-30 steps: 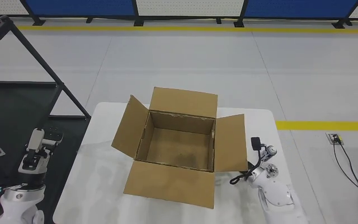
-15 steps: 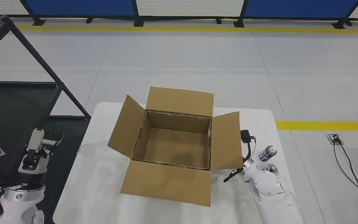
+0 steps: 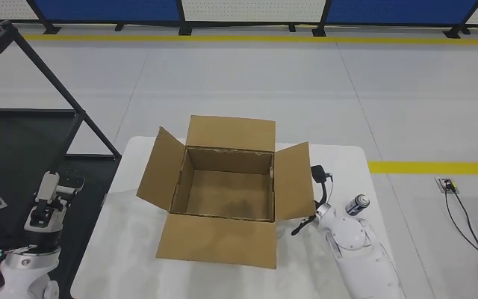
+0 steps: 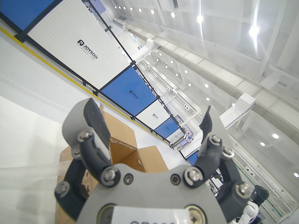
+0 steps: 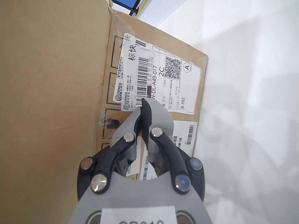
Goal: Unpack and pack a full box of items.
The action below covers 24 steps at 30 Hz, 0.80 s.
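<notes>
Cardboard box (image 3: 216, 239) was seen standing open on the white table (image 3: 134, 224), its 4 flaps spread outward and no items visible on its floor. Nearest the robot, the right gripper (image 5: 142, 108) was laid against the box's right side wall, beneath the right flap. Its fingers were pressed together on nothing, and the tips touched the shipping label (image 5: 158, 80).

A risk was judged from this contact. Because the box appeared light, it could be shoved across the table or twisted askew, and the flap could be bent by the wrist. The small can (image 3: 358, 203) near that arm could be toppled by it.

The right arm was stretched low and forward over the table. Well apart, beyond the table's left edge, the left gripper (image 4: 149, 108) was held pointing upward, its fingers spread wide and empty.
</notes>
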Motion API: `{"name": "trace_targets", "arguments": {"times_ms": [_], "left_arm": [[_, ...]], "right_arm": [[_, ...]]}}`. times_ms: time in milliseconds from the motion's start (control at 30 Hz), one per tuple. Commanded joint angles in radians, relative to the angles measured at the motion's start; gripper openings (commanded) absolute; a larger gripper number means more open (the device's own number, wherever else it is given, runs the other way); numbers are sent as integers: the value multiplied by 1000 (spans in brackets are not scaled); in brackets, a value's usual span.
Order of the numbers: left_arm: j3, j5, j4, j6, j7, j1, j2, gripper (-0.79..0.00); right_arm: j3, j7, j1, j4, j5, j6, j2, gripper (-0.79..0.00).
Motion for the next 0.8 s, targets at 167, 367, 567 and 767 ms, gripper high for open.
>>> {"name": "trace_targets", "arguments": {"times_ms": [167,367,567,767], "left_arm": [[0,0,0,0,0,0,0,0],[0,0,0,0,0,0,0,0],[0,0,0,0,0,0,0,0],[0,0,0,0,0,0,0,0]], "right_arm": [[-6,-11,15,8,-8,9,6,-785],[69,-31,-69,-122,-83,29,34,-785],[181,-18,-242,-376,-202,54,67,-539],[276,-34,-411,-590,-350,182,87,0]]}}
